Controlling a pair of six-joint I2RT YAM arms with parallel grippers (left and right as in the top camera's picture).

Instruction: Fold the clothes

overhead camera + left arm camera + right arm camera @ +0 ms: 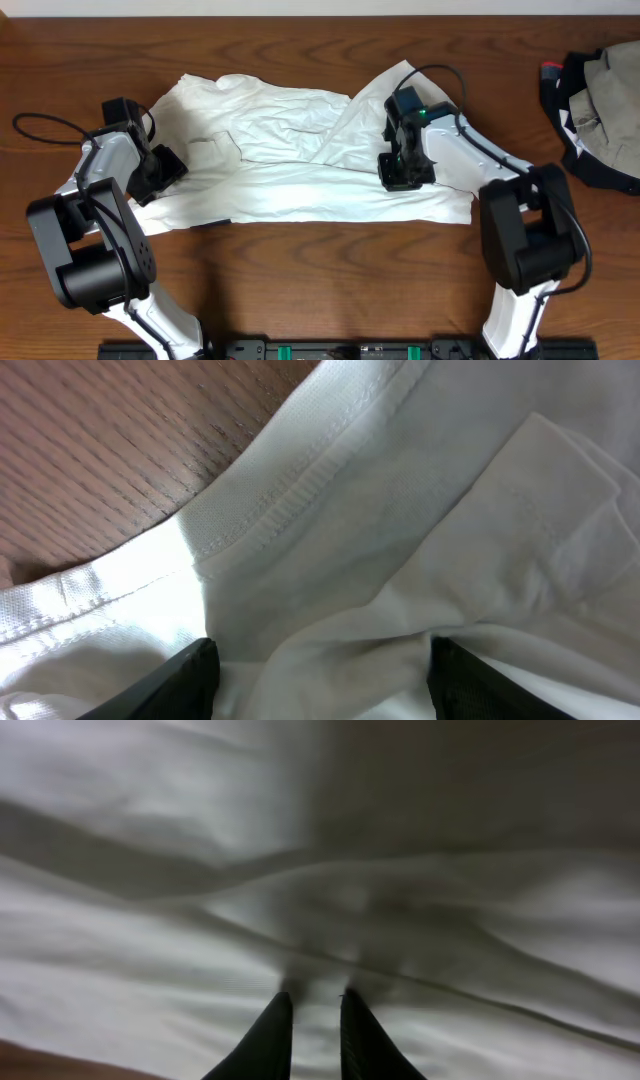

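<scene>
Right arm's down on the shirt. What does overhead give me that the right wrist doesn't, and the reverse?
Overhead only: the white garment in whole outline on the wooden table, the left gripper at its left edge, a dark clothes pile far right. Right wrist only: fingers almost together, cloth puckering at their tips. Both: the right gripper down on white fabric.

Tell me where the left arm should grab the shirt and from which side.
Probably best: pinch the raised fold just inside the stitched hem at the left end of the shirt, coming straight down. The shirt lies flat on the table, so only that ridge offers purchase, and the open left gripper straddles it.
</scene>
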